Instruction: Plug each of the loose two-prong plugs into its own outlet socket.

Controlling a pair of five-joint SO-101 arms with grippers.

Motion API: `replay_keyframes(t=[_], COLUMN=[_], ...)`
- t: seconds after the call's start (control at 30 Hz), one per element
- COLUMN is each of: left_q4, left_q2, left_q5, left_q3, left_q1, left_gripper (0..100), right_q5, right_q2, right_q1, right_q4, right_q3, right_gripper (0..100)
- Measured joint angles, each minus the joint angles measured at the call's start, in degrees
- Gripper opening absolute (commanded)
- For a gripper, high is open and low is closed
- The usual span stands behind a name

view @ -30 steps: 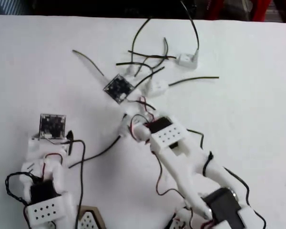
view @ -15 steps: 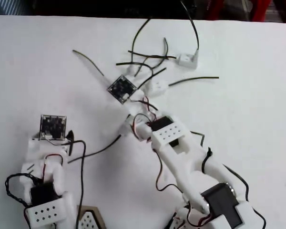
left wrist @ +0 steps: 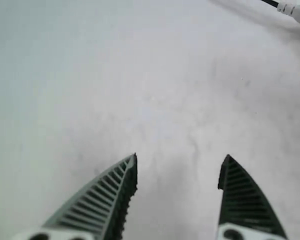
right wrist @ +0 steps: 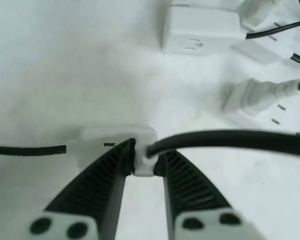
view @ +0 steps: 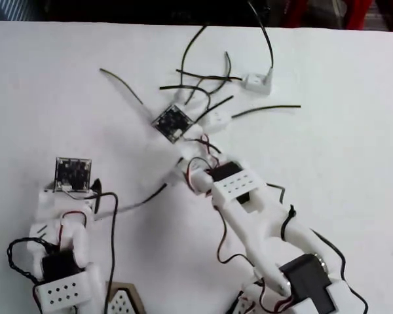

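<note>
As the right gripper [right wrist: 146,152], clamped on a white two-prong plug [right wrist: 142,167], has edged slightly rightward, you find the plug pressed against its outlet socket [right wrist: 97,137], probably seating. The farther socket [right wrist: 200,30] shows bare slots. The left gripper [left wrist: 177,162] gapes over the table [left wrist: 140,75].

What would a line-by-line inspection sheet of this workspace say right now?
Surface: white table, no stains seen.
Job's things: a white two-prong plug sits in the right tool, against a white socket block; another outlet socket is free, slots showing; a second plug lies nearby.
Clutter: nothing seen.
Grippers: right tool shut on the two-prong plug; left tool open above bare table.
Cables: black cords cross at the far side; the held plug's cord leads away.
Surroundings: dark space beyond the far edge, something red there.
</note>
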Motion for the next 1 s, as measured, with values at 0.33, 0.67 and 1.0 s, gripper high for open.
replay_keyframes(t=[0.33, 0.67, 1.0], left_q4=[0.00, 1.05, 1.05], left_q2=[0.00, 0.00, 0.00], left_q5=[0.00, 0.00, 0.00], left_q3=[0.00, 0.00, 0.00], left_q1=[0.00, 0.00, 0.00], left_gripper=[26, 26, 26], right_q5=[-8.00, -8.18, -8.70], right_q2=[2.64, 5.89, -4.84], right_q1=[0.35, 0.35, -0.09], right_q4=[-9.14, -15.47, -8.35], right_q3=[1.93, 2.20, 6.42], right_gripper=[1.7, 1.7, 1.7])
